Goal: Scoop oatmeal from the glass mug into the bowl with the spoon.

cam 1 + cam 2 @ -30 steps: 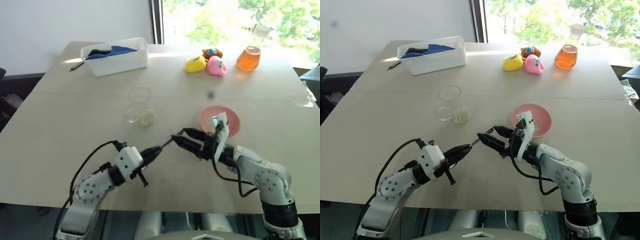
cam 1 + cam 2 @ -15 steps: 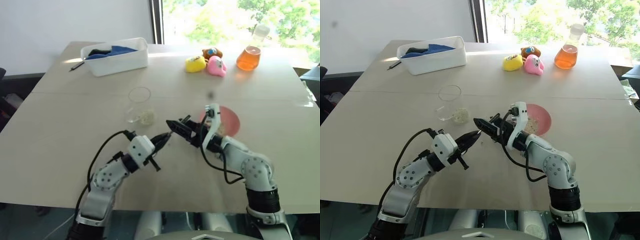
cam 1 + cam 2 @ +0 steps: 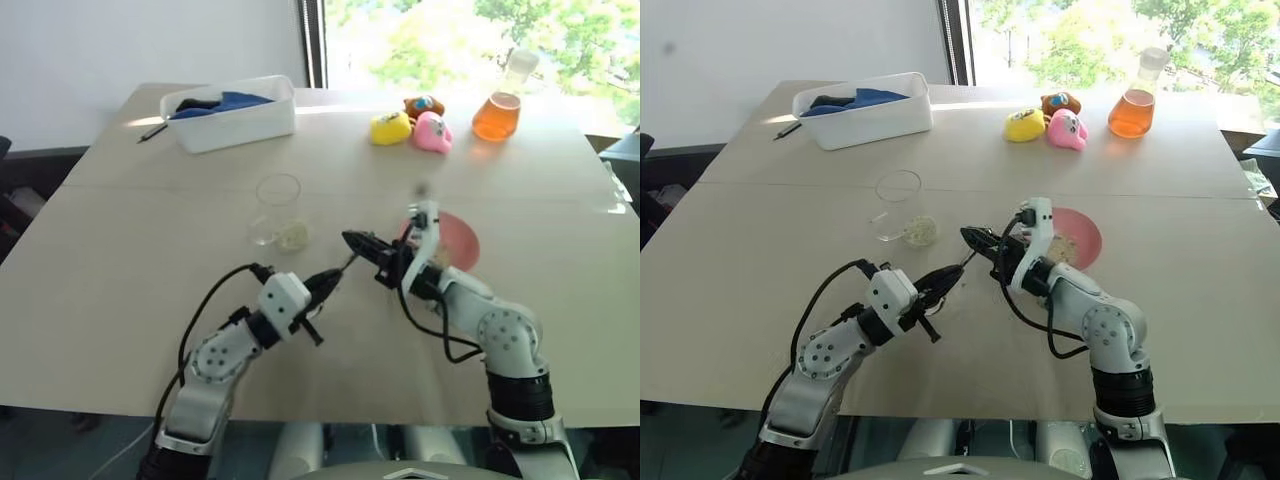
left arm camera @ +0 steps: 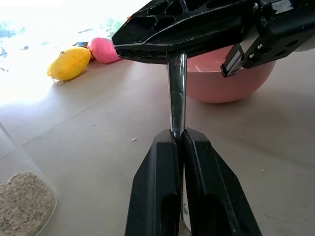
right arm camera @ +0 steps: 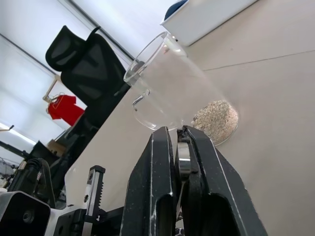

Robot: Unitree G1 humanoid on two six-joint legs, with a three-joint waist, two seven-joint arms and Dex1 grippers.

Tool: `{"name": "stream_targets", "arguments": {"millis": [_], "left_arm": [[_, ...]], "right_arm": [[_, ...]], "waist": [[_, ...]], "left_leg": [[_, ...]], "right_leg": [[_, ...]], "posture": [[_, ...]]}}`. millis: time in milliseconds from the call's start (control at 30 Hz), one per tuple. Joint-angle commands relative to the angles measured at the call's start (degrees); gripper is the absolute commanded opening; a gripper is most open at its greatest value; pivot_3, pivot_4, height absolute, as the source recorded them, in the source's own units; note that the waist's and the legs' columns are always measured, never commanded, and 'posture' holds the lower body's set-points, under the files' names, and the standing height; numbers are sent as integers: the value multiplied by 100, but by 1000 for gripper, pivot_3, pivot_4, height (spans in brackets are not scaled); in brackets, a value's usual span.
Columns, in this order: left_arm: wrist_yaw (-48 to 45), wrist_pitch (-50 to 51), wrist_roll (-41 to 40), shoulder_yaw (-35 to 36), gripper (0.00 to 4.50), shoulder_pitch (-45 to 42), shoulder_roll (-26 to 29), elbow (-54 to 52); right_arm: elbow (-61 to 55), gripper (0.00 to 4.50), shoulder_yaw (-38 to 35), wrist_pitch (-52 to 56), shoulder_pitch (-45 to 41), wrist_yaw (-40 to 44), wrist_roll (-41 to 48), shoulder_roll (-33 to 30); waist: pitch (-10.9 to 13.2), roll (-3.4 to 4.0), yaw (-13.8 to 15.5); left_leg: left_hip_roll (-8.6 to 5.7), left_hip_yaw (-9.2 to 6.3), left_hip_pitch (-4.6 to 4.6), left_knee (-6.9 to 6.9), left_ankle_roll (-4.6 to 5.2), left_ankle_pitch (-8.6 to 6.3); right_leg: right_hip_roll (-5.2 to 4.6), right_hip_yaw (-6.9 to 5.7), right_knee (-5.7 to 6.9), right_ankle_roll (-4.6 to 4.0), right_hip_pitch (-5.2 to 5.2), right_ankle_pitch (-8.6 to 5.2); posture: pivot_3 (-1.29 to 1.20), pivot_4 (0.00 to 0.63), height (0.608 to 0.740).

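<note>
The spoon (image 4: 177, 93) hangs above the table between my two grippers. My left gripper (image 3: 330, 278) is shut on its lower handle. From the other side my right gripper (image 3: 352, 240) has shut across the upper handle, and the metal (image 5: 184, 162) shows between its fingers. Just beyond the grippers, slightly left, the glass mug (image 3: 278, 210) stands upright with oatmeal (image 3: 293, 236) in its bottom. The pink bowl (image 3: 462, 240) sits to the right, behind my right wrist, with some oatmeal in it.
At the back left are a white tub (image 3: 235, 112) with blue cloth and a black pen (image 3: 153, 131). At the back right are yellow (image 3: 390, 128), pink (image 3: 433, 132) and brown (image 3: 424, 104) toys and a flask of orange liquid (image 3: 498, 112).
Both arms moved forward toward the mug with the spoon. My right gripper, open before, has shut on the spoon's handle.
</note>
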Motion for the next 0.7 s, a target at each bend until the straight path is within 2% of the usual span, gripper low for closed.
{"name": "stream_targets", "arguments": {"millis": [33,100,267,367,400,433,467,600,700], "left_arm": [[42,-117,-121,45,0,47,-36,-102],[47,-159,-153,65,0,82,-51,-94],[304,-394,65,224,1856,269,-41,-85],[727,-757,317,571,3404,491,-60,-137],[944,-939,481,769,3634,587,-61,-158],[1143,-1090,598,986,4191,699,-72,-184],[1280,-1196,679,1124,4457,778,-83,-199],[1940,-1553,1181,1690,4457,1060,-170,-305],[2228,-1352,1342,1845,4457,1001,-254,-205]], "right_arm": [[-99,30,-45,-72,-47,1,23,24],[-106,30,-51,-84,-48,0,13,24],[-98,0,-157,-81,-99,-72,61,45],[-84,0,-329,-36,-185,-133,161,11],[-83,0,-411,-12,-230,-150,208,-26],[-83,0,-513,29,-285,-175,282,-70],[-83,0,-587,62,-323,-192,339,-102],[-87,0,-919,202,-547,-270,625,-313],[-25,0,-1083,229,-728,-294,721,-461]], "waist": [[0,0,1],[0,0,0],[0,0,0],[0,0,-5],[0,0,-5],[0,0,-3],[0,0,-3],[0,0,11],[0,0,16]], "left_leg": [[0,0,0,0,0,0],[0,1,0,0,0,0],[0,1,0,0,0,0],[1,1,0,0,0,0],[2,0,0,0,0,0],[2,0,0,0,0,0],[2,0,0,0,0,0],[0,0,-2,0,0,0],[-2,1,-4,0,0,0]], "right_leg": [[0,1,0,0,0,0],[-1,1,0,0,0,0],[-1,2,0,0,0,0],[-2,2,0,0,-1,0],[-2,1,1,0,0,0],[-3,1,1,0,0,0],[-4,1,1,0,0,0],[-10,-1,-2,0,0,0],[-12,-1,-1,0,0,0]], "posture": [[0,150,740],[0,150,740],[0,150,740],[0,150,740],[0,150,740],[0,150,740],[0,150,740],[0,150,740],[0,150,740]]}}
